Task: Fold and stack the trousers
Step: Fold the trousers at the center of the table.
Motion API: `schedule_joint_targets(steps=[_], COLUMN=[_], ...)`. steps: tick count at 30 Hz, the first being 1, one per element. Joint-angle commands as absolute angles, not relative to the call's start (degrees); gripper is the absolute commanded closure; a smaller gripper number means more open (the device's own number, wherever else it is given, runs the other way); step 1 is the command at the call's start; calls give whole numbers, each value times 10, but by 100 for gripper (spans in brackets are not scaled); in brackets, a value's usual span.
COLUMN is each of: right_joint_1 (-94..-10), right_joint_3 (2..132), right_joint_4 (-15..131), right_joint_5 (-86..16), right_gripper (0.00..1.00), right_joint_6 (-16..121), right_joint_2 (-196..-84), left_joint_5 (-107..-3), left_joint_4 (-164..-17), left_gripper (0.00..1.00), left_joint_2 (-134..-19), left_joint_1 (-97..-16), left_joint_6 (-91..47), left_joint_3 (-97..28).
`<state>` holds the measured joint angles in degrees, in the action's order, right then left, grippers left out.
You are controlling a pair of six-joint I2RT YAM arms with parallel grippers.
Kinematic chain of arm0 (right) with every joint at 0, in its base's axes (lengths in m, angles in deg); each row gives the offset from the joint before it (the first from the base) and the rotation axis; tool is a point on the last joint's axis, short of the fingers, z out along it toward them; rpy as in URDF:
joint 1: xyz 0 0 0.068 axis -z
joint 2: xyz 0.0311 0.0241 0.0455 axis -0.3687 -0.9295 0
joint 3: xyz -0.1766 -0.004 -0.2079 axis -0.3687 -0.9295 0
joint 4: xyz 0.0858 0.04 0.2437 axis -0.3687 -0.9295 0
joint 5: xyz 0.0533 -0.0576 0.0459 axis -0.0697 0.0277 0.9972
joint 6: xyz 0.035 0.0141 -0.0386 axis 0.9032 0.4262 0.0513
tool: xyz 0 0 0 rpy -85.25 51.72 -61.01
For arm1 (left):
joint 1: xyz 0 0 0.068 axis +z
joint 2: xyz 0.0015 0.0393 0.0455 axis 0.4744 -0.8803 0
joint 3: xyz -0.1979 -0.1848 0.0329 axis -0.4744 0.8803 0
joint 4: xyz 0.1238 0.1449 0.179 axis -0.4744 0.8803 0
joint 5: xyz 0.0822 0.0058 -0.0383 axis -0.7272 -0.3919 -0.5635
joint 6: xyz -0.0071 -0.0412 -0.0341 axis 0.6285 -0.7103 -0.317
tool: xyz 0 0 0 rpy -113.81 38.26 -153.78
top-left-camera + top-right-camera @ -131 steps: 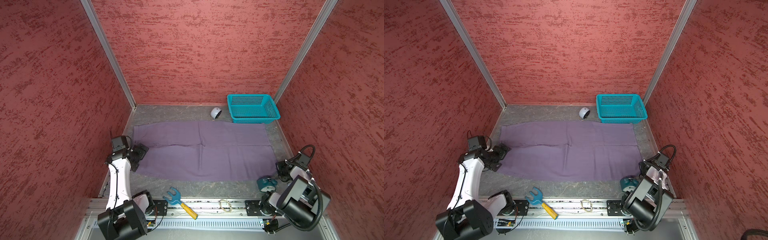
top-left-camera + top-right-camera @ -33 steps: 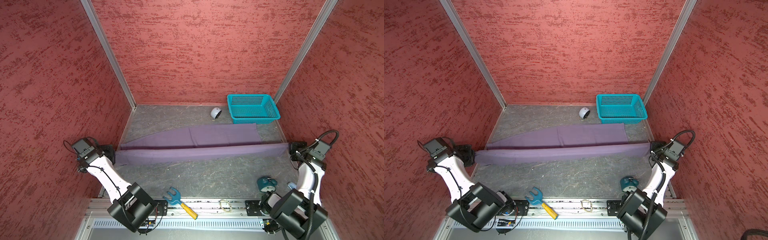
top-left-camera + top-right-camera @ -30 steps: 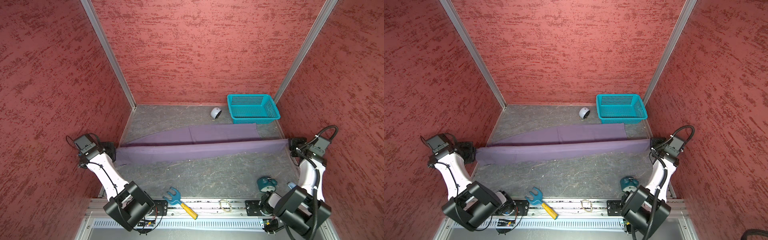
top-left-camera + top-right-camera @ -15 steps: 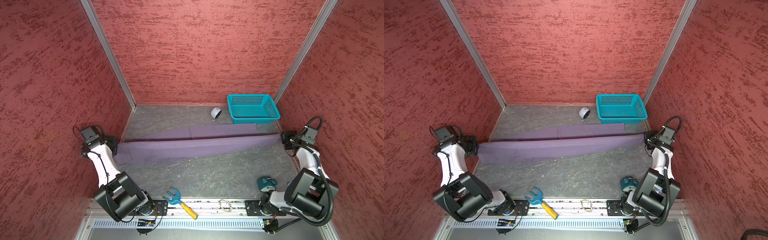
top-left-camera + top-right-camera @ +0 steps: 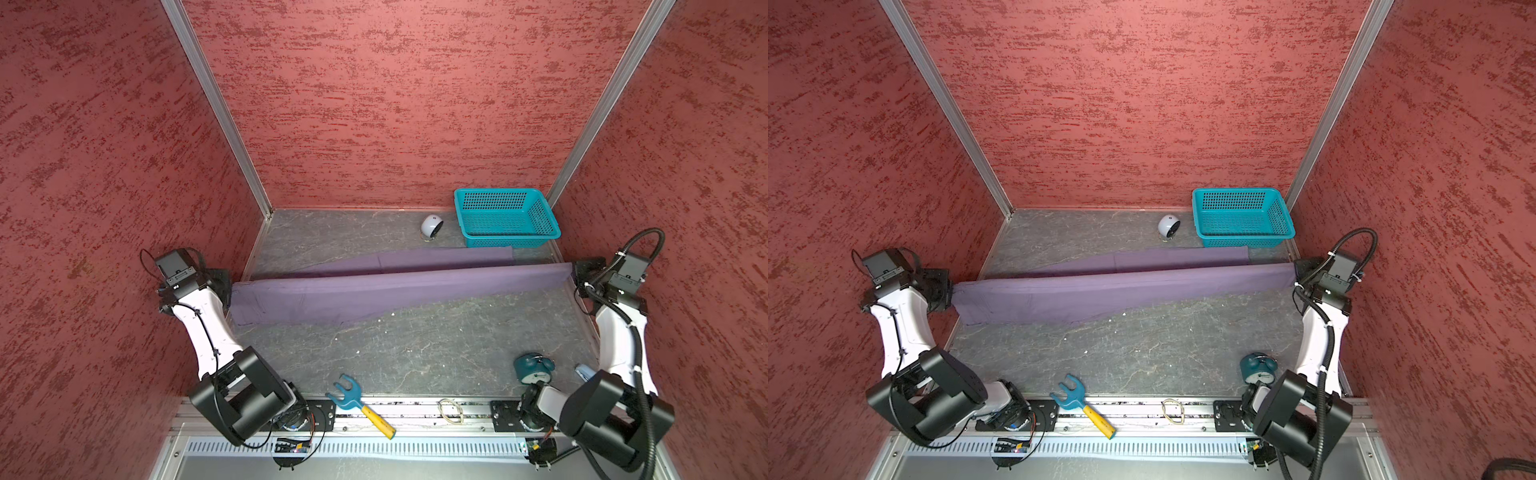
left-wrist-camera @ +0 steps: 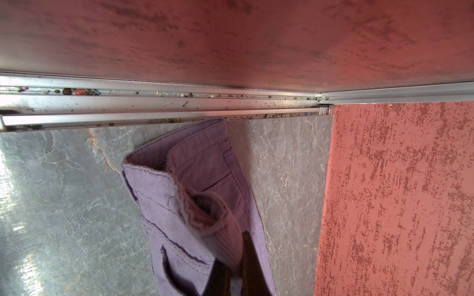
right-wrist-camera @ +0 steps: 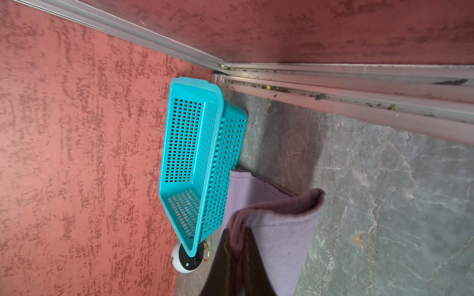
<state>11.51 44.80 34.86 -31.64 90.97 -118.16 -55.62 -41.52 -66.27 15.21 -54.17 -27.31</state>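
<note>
Well, both arms are stretched far out to the sides. The left arm (image 5: 203, 328) goes up from its black base at the front, bends, and ends close to the left wall. The right arm (image 5: 619, 332) does the same by the right wall (they look like two kids holding a jump rope). The left gripper (image 5: 226, 286) is squeezed tight on the waist end of the trousers (image 5: 395, 286). The right gripper (image 5: 574, 272) is squeezed tight on a leg end. In each wrist view two dark fingers (image 6: 250, 256) pinch a fold of cloth.

The trousers are soft and dull purple. They hang in a long band between the two grippers, across the middle of the table (image 5: 415, 357). The band is wide and droopy at the left end and thin at the right end. Behind it, another strip of the trousers lies flat on the table. Up close the cloth has tiny ribs, darker stitched lines and a pocket near the waist. The arms are white with black joints. The table is grey like cracked stone, and the walls (image 5: 83, 166) are red and rough.

A teal basket (image 5: 511, 241) full of little holes sits in the far right corner, and the flat strip ends just beside it. A small white ball (image 5: 431, 226) sits near the basket's left side. At the front, well apart from the trousers, are a blue rake (image 5: 357, 405) with a yellow handle, a round teal clock (image 5: 534, 370) by the right arm's base, and a thin loop (image 5: 451, 409) on the metal rail (image 5: 415, 419).
</note>
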Motion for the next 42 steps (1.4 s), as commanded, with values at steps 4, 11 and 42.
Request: schedule_joint_targets(steps=[4,11,42], right_joint_1=[133,97,52], right_joint_3=[451,467,352], right_joint_4=[409,490,419], right_joint_5=[-384,-354,-605], right_gripper=[100,100,100], right_joint_6=[928,939,837], right_joint_2=[-1227,-1313,-968], left_joint_5=[-612,-610,-638], left_joint_4=[-475,-532,-502], left_gripper=[100,100,100], left_joint_2=[-684,-733,-662], left_joint_1=[160,127,108], left_joint_6=[-524,-526,-526], left_joint_3=[-296,-296,-265])
